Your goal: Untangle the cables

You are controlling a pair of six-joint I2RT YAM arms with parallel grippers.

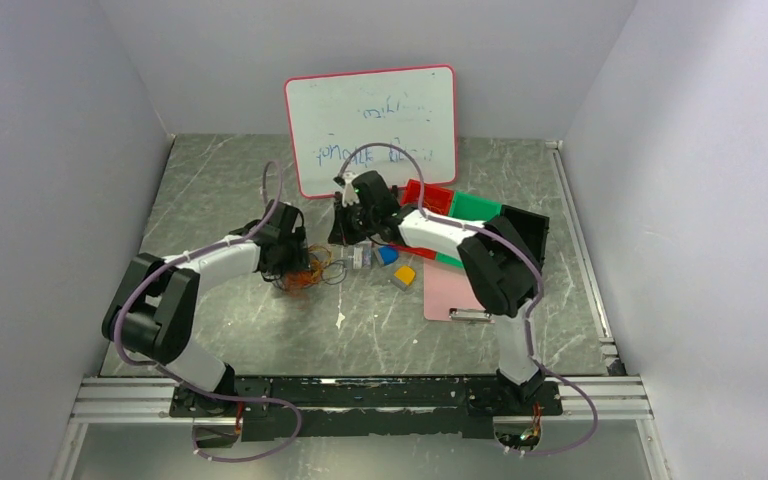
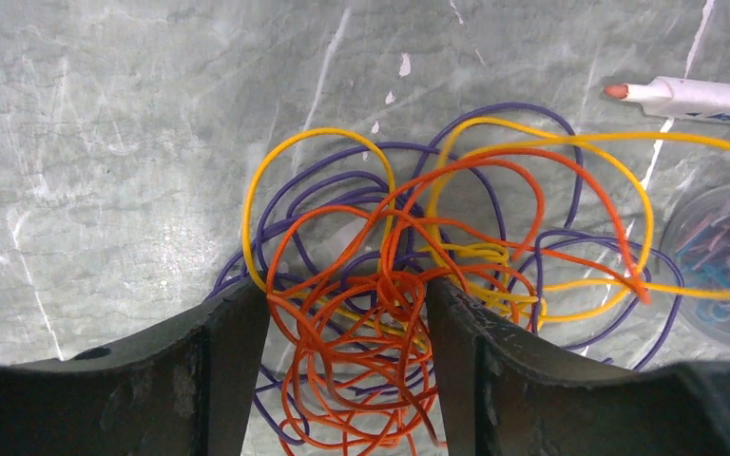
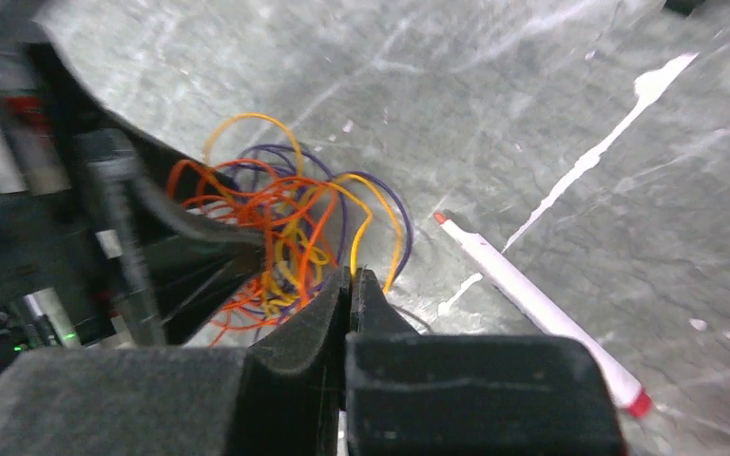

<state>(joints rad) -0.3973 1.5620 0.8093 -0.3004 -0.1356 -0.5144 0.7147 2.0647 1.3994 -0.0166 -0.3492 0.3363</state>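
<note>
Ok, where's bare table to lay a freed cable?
Free: far-left corner between the whiteboard and left wall; near strip between the cables and arm bases. Crowded right of them: paper-clip tub, blocks, clipboard.

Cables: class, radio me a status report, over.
Status: left gripper open, astride the cables. The right gripper shut on a yellow cable. Tangle not yet sorted. A marker pen lies close beside.
</note>
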